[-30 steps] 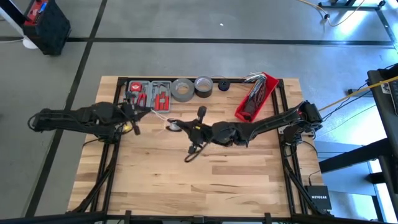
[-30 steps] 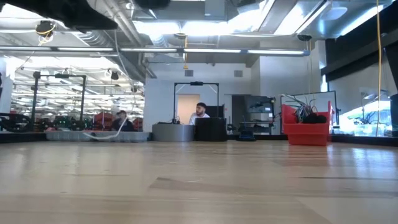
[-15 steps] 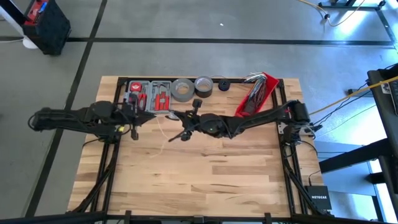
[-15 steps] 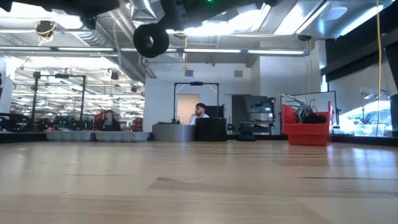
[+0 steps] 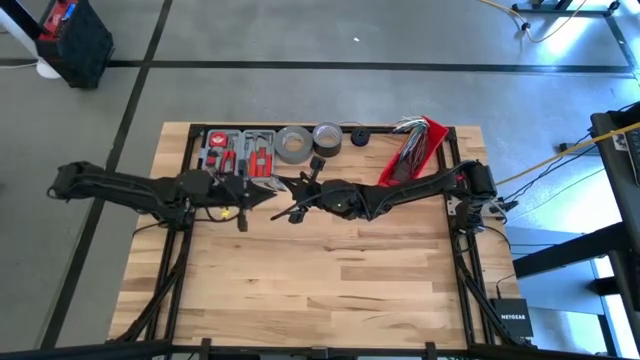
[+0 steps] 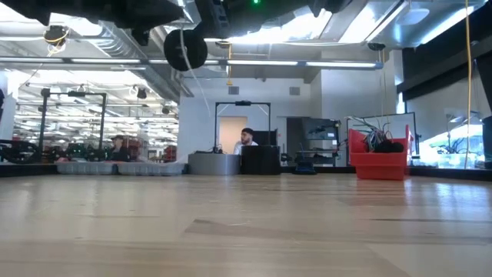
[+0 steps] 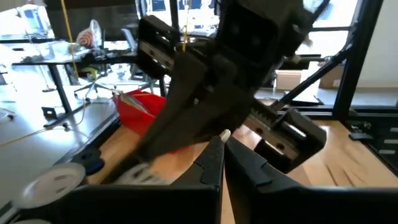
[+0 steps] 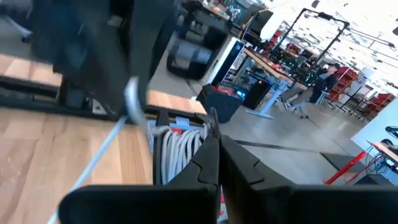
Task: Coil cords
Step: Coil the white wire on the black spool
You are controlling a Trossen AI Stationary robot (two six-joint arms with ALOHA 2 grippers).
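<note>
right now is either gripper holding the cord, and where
Left gripper pinches the thin white cord at its fingertips. Right gripper is shut with cord loops beside its fingers; its hold cannot be told.

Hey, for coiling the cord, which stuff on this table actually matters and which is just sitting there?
Part of the job: white cord, left gripper, right gripper.
Just lying about: tool case, large tape roll, small tape roll, red bin.

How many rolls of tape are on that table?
2. A bigger grey roll and a smaller one lie side by side at the table's far edge, between the tool case and the red bin.
</note>
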